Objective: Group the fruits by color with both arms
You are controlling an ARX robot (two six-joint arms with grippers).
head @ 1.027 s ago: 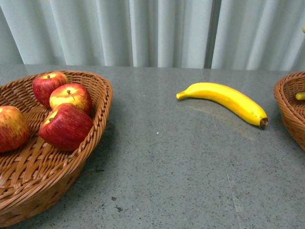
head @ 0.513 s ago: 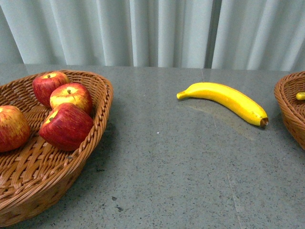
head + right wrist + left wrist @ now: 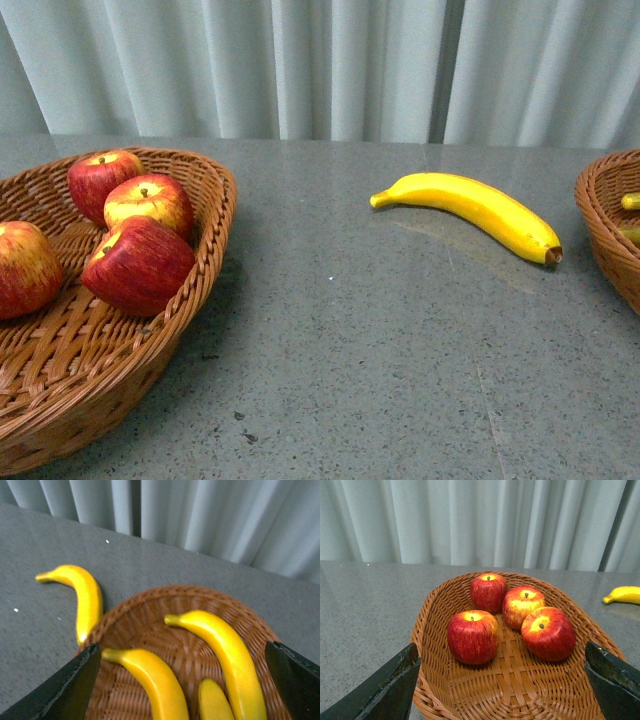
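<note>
Grey speckled counter (image 3: 380, 340) backing onto pale pleated curtain (image 3: 320, 70). Sitting at counter's left edge: brown woven wicker basket (image 3: 215, 215) holding four glossy red-and-yellow apples (image 3: 473, 636). Lying loose toward far edge, nearer right: long curved yellow banana (image 3: 470, 208). Resting in second wicker basket (image 3: 145, 620) at right edge: three more yellow bananas (image 3: 220, 645). Facing these baskets, black fingers (image 3: 390, 690) spread wide, gripping nothing: left gripper (image 3: 501, 647), right gripper (image 3: 182, 646).

The middle of the table (image 3: 360, 340) lies bare from its near edge up to the lone banana (image 3: 470, 208) toward the far edge. A wicker basket (image 3: 215, 230) heaped with apples (image 3: 138, 265) blocks the left side. A second basket (image 3: 600, 215) blocks the right edge.
</note>
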